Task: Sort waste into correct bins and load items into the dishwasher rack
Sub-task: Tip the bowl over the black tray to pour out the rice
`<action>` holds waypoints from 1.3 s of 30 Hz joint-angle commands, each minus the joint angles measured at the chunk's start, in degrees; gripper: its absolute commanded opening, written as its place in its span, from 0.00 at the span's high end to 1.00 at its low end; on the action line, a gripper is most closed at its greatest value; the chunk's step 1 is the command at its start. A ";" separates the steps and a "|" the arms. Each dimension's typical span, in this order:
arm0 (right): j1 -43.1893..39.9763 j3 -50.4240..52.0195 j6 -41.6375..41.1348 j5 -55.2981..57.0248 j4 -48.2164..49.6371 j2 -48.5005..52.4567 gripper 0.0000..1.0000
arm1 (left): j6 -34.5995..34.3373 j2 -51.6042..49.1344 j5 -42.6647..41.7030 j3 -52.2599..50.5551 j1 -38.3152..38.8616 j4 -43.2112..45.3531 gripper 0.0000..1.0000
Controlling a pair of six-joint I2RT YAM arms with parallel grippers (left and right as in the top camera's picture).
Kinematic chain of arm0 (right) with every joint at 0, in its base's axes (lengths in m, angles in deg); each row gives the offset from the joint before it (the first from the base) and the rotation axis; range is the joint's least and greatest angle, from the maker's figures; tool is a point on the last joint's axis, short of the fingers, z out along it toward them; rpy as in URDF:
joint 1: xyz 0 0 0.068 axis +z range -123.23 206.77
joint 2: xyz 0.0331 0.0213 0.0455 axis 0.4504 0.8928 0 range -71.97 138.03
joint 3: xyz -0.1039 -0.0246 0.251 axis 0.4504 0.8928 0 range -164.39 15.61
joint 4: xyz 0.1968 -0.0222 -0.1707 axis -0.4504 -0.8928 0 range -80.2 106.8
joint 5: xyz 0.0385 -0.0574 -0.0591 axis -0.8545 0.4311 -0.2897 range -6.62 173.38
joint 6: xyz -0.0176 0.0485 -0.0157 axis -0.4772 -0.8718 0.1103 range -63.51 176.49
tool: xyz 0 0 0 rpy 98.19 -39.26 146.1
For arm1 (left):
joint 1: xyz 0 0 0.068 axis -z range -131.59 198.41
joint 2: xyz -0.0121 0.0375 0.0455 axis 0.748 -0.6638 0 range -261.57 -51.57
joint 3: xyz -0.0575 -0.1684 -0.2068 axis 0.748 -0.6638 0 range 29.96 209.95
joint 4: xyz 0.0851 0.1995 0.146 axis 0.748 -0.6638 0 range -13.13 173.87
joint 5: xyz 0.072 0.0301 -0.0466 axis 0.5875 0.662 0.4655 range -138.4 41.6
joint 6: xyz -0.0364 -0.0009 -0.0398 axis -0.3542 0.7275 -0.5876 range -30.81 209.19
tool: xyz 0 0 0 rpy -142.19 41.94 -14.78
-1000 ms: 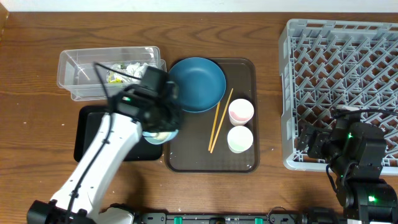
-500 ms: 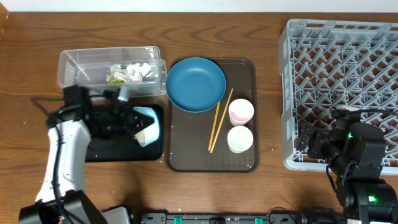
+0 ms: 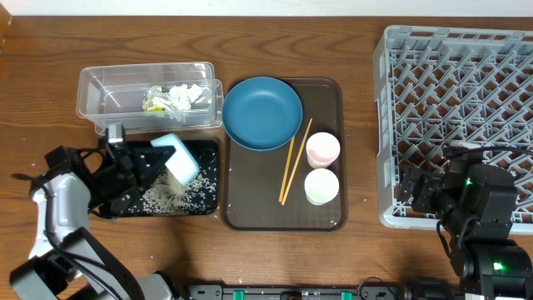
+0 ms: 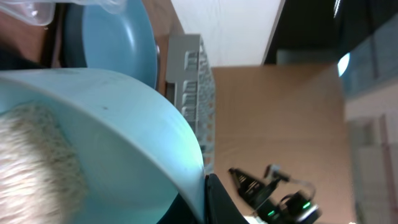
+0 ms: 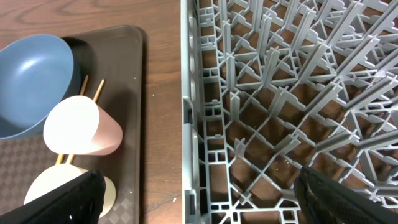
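"Since the near left came first, how did we reckon the light-blue bowl [image 3: 176,157] would handle?"

"Light, stiff and smooth, we judged, so probably slippery. The rim seemed the place to take it. It hung tilted over the black tray [image 3: 208,150], with white grains [image 3: 166,196] scattered on the tray under it."

"And the left claw [image 3: 156,160]?"

"We saw it clenched hard on the bowl's rim, with the bowl's wall filling its wrist view."

"What of the right claw [image 5: 205,199]?"

"It was released, with its jaws spread wide. It grasped nothing and hovered at the near left corner of the dishwasher rack [image 3: 458,83]."

"What lay farther back?"

"On the brown tray [image 3: 250,212] the pale green cup [image 3: 321,186] stood nearest, and the pink cup [image 3: 322,150] was just behind it. The chopsticks [image 3: 294,162] lay to their left, and the deep-blue dish [image 3: 262,112] sat at the far end. We judged the cups light and easily tipped, and the chopsticks thin and awkward to pinch. Farthest left, the clear tub [image 3: 100,83] held the yellow-green wrapper [image 3: 152,102] and the white tissue [image 3: 185,96]."
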 commanded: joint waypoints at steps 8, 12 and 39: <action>0.72 -1.11 -0.42 -0.28 -0.22 -0.20 0.04 | -6.71 -1.70 -4.00 0.07 -2.97 -0.15 0.94; 0.72 -1.11 -0.42 -0.28 -0.24 -0.20 0.04 | -6.69 -1.73 -4.00 0.07 -2.97 0.07 0.94; 0.72 -1.11 -0.42 -0.28 -0.22 -0.20 0.04 | -5.01 -1.36 -3.76 0.55 -1.57 7.82 0.94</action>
